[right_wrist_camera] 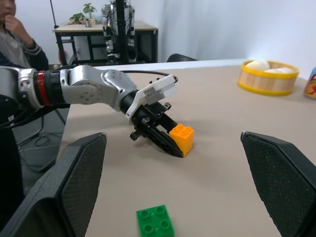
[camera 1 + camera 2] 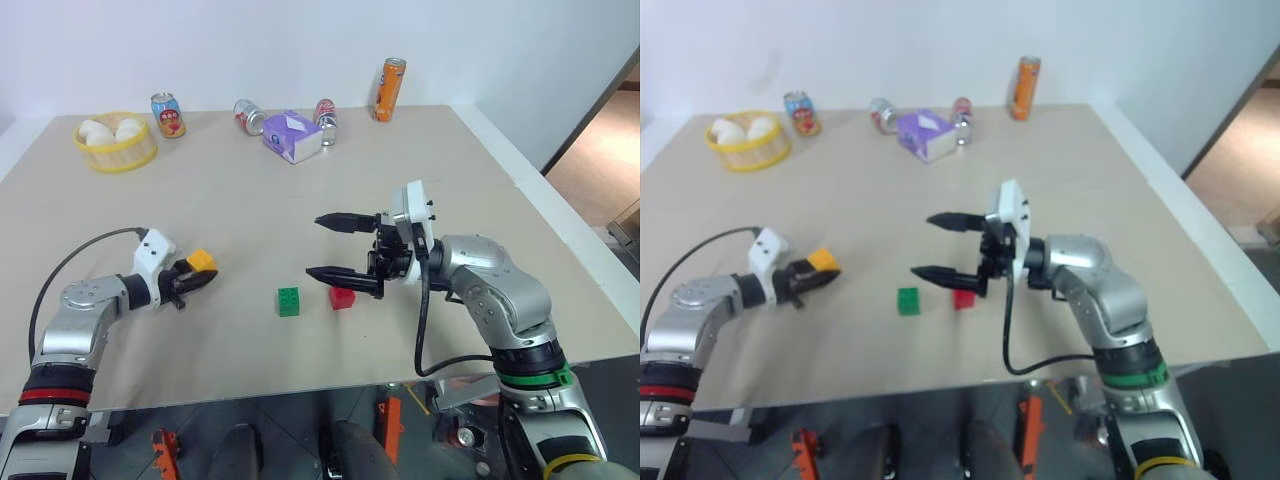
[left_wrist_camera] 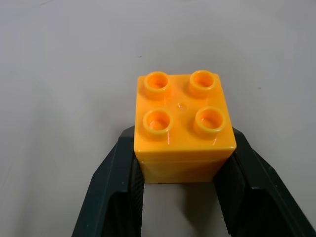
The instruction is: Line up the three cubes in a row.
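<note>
The yellow-orange cube [image 2: 203, 260] sits at the table's left, and my left gripper [image 2: 192, 276] is shut on its sides; up close, its studded top [image 3: 182, 113] faces up between the two black fingers [image 3: 116, 182]. Near the middle front of the table the green cube [image 2: 288, 301] and the red cube [image 2: 342, 297] lie close together, a small gap apart. My right gripper [image 2: 314, 247] hovers open above them, pointing left, its lower finger just over the red cube. In the right wrist view the green cube [image 1: 155, 222] lies low, with the held cube [image 1: 181, 138] beyond it.
Along the far edge stand a yellow basket [image 2: 116, 143] of white buns, several drink cans, a purple-and-white box [image 2: 293, 136] and a tall orange can [image 2: 390, 89]. The table's front edge runs just below the cubes. A person [image 1: 12, 29] sits beyond the table's left side.
</note>
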{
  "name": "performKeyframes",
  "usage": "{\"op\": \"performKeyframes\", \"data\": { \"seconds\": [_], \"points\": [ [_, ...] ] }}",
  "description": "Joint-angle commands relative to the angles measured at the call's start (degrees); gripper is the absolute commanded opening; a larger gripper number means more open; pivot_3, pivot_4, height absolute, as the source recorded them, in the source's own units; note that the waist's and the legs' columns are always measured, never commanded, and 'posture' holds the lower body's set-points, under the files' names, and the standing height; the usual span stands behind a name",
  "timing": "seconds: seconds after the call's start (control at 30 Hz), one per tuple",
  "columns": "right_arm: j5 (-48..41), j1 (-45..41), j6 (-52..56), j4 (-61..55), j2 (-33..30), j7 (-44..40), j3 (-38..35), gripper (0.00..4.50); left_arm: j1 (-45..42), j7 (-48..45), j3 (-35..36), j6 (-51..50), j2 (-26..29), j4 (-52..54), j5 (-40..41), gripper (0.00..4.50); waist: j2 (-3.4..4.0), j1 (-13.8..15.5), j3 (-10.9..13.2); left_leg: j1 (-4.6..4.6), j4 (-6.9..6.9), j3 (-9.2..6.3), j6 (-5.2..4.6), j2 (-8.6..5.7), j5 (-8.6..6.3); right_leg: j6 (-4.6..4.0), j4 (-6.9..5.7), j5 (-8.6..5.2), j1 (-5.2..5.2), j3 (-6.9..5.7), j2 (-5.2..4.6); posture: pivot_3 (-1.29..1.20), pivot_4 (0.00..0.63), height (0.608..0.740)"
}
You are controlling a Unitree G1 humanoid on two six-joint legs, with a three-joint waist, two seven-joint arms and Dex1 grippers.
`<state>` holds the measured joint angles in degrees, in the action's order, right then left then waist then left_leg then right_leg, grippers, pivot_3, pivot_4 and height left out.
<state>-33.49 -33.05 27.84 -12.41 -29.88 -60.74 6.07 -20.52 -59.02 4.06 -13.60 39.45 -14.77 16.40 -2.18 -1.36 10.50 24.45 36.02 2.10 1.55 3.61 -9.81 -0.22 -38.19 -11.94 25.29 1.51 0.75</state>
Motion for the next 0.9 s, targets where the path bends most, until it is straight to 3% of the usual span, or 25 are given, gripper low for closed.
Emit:
{"op": "performKeyframes", "data": {
  "seconds": [0.03, 0.3, 0.87, 0.9],
  "points": [
    [-2.2, 1.4, 1.4, -3.4, -3.8, -4.1, -1.5, 4.50, 1.6, -8.4, -1.7, 2.8, 3.9, 6.8, 1.4, 1.35, 0.00, 0.0, 0.0, 0.00, -0.02, 0.00, 0.00, -0.01, 0.00, -0.03, 0.00, -0.02, 0.01, 0.00, -0.02, 0.00, 0.150, 0.740],
    [-1.5, 2.1, 0.8, -1.1, -6.2, -7.8, -0.8, 4.50, -1.5, -17.7, -6.9, 6.5, 4.8, 6.7, 0.3, 1.35, 0.00, 0.0, 0.0, -0.05, -0.01, -0.01, -0.02, 0.01, 0.01, -0.31, 0.00, -0.17, 0.00, -0.03, 0.02, 0.00, 0.150, 0.740],
    [-1.4, 3.0, 1.3, -2.6, -6.8, -7.1, -1.3, 4.50, -4.7, -18.4, -11.5, 10.2, 2.5, -0.2, -4.3, 1.35, 0.01, 0.0, 0.0, -0.04, 0.01, 0.00, -0.02, 0.00, 0.01, -0.21, 0.00, -0.13, -0.01, -0.02, 0.01, 0.00, 0.150, 0.740],
    [-1.4, 3.0, 1.2, -2.6, -6.7, -7.1, -1.3, 4.50, -4.7, -18.6, -11.6, 10.0, 2.5, -0.1, -4.3, 1.85, 0.00, 0.1, 0.0, -0.04, 0.04, -0.01, -0.03, -0.01, 0.02, -0.20, 0.00, -0.12, -0.02, -0.02, 0.01, 0.00, 0.150, 0.740]
  ]
}}
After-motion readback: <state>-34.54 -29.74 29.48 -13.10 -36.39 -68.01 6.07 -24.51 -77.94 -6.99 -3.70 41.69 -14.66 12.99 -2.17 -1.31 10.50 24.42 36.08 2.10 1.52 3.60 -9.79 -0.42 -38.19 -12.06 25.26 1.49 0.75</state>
